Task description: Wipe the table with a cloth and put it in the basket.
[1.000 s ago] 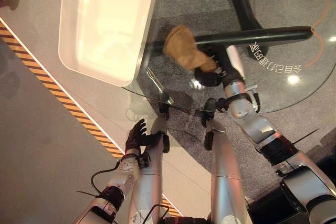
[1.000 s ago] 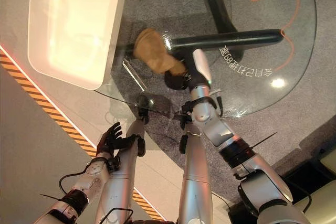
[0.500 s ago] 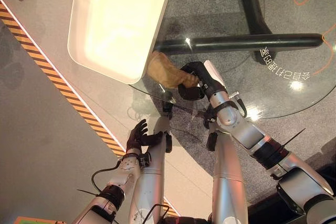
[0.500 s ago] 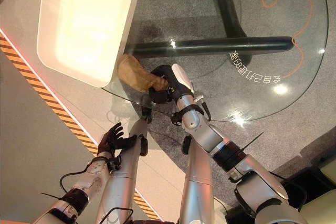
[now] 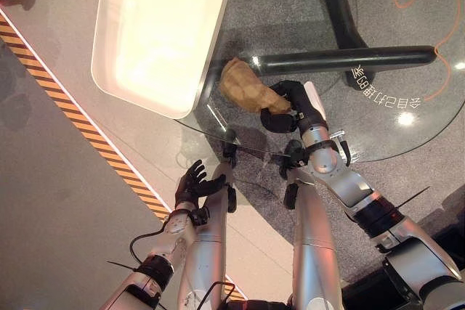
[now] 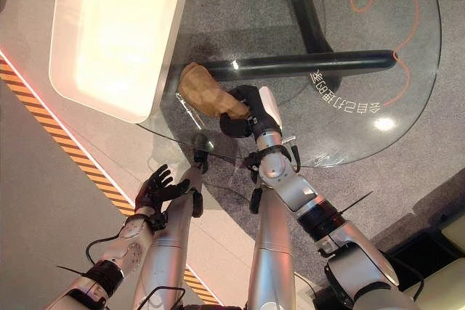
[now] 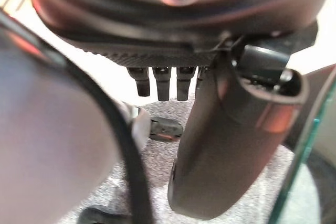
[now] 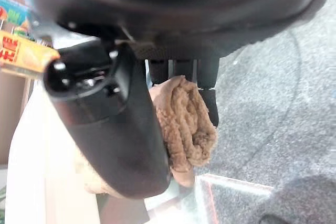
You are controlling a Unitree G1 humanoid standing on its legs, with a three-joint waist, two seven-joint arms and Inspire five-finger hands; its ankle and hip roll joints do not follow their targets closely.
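In the left eye view, a tan cloth (image 5: 247, 94) is seen bunched on the glass counter (image 5: 407, 128), just beside the near corner of the white basket (image 5: 156, 34). Its long axis runs from the basket's corner toward the right hand (image 5: 285, 107), the narrower end being tucked into that hand. The right hand's fingers are curled round that end, so the cloth is gripped. The left hand (image 5: 192, 183) is seen below the counter's edge, well apart from the basket, with fingers spread and relaxed and nothing held.

In the right eye view, the cloth (image 6: 207, 94) is shown the same way, its broad end toward the basket (image 6: 116, 34) and its other end in the right hand (image 6: 243, 110).

In the left wrist view, the left hand (image 7: 226, 145) is seen with straight fingers (image 7: 160, 82) and nothing between them and the thumb.

In the right wrist view, the cloth (image 8: 184, 124) is pinched between the thumb and fingers of the right hand (image 8: 115, 129), with the basket's pale wall (image 8: 31, 150) just beside it.
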